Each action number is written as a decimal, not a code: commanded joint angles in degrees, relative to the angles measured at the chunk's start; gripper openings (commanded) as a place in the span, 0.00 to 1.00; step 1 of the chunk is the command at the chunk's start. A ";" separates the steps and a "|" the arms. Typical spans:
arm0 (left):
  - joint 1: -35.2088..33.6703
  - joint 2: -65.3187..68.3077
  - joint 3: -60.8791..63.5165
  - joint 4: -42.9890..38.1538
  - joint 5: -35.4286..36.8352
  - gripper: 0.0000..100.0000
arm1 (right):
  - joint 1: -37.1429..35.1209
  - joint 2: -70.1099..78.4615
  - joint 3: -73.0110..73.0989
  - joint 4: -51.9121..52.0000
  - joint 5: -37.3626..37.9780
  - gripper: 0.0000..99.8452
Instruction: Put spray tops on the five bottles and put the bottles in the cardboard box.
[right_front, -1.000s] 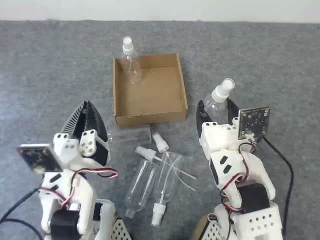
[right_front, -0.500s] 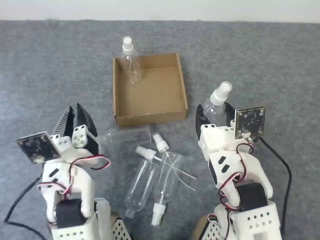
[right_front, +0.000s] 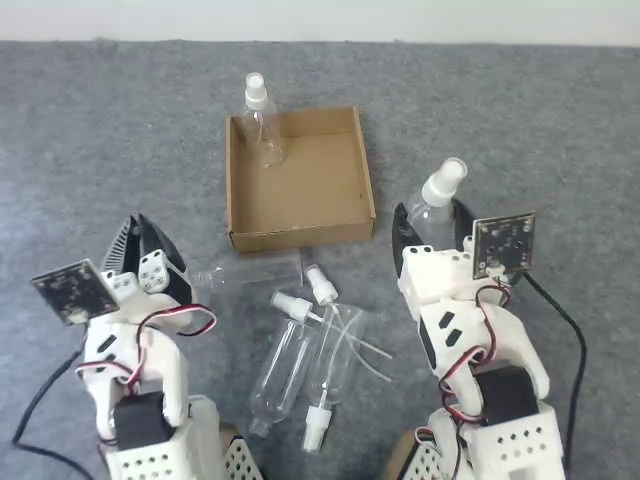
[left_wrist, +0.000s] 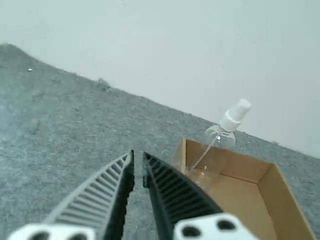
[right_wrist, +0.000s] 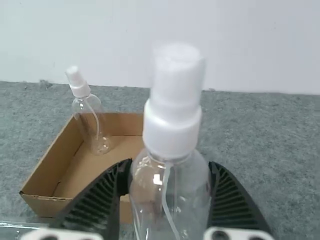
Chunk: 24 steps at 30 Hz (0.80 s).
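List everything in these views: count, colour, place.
brown cardboard box: one, open, mid-table.
capped clear plastic bottle in the box: one, white spray top, standing in the far left corner.
held capped clear bottle: one, white spray top, upright, right of the box.
uncapped clear bottles: three, lying in front of the box.
loose white spray tops: three, among the lying bottles.
grey carpet: one, covering the table.
white wall: one, behind the table.
left gripper: one, black fingers, shut and empty, left of the lying bottles.
right gripper: one, black fingers, shut on the held bottle.
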<state>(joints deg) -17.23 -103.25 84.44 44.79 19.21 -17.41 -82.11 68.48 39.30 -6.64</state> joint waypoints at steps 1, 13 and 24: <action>-0.09 -1.14 0.48 -3.43 0.18 0.03 | -1.10 0.92 -5.45 -0.22 1.93 0.11; -0.18 -1.14 0.84 -3.69 0.09 0.03 | -2.77 1.54 -10.29 -3.30 1.85 0.11; -2.46 -1.14 0.92 -3.69 0.09 0.03 | -7.78 16.40 -10.90 -16.57 2.11 0.11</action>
<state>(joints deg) -19.60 -103.25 85.85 42.95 19.38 -23.30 -70.59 62.07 27.43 -5.32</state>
